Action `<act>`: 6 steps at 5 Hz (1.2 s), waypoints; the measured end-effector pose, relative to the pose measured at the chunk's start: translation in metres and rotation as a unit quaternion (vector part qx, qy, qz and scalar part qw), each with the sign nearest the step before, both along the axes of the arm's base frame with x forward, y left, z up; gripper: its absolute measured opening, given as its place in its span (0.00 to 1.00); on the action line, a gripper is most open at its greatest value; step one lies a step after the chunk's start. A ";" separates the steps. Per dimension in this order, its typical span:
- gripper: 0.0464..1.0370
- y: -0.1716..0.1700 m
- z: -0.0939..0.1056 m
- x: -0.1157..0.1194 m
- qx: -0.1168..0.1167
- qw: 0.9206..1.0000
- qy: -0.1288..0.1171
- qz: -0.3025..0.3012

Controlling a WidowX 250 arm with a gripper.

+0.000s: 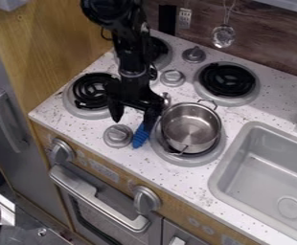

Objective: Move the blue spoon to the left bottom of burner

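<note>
Evidently we have the hand (133,123) spread open by the blue spoon (140,137) beside the pot (190,126); presumably for a grasp.

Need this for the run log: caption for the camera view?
Open gripper low over the counter at the blue spoon, beside the burner holding the pot.

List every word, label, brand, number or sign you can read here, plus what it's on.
No text can be read.
Panel below the counter: small pale marks between the knobs, too small to read.
Same panel, farther right: more faint marks, also too small.
Blue spoon, pot: no lettering I can make out.
</note>
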State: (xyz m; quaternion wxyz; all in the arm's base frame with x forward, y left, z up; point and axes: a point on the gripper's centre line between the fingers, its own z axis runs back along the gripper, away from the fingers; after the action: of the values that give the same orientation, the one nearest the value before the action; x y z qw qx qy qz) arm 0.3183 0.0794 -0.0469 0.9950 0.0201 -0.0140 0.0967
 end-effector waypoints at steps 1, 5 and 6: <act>0.96 -0.003 -0.021 0.002 -0.022 1.000 0.018 0.009; 0.91 0.004 -0.032 0.033 -0.061 0.998 0.002 0.030; 0.69 0.002 -0.033 0.033 -0.070 0.997 0.004 0.040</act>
State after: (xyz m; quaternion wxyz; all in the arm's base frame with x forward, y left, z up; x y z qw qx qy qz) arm 0.3515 0.0814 -0.0799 0.9893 -0.0482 -0.0029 0.1374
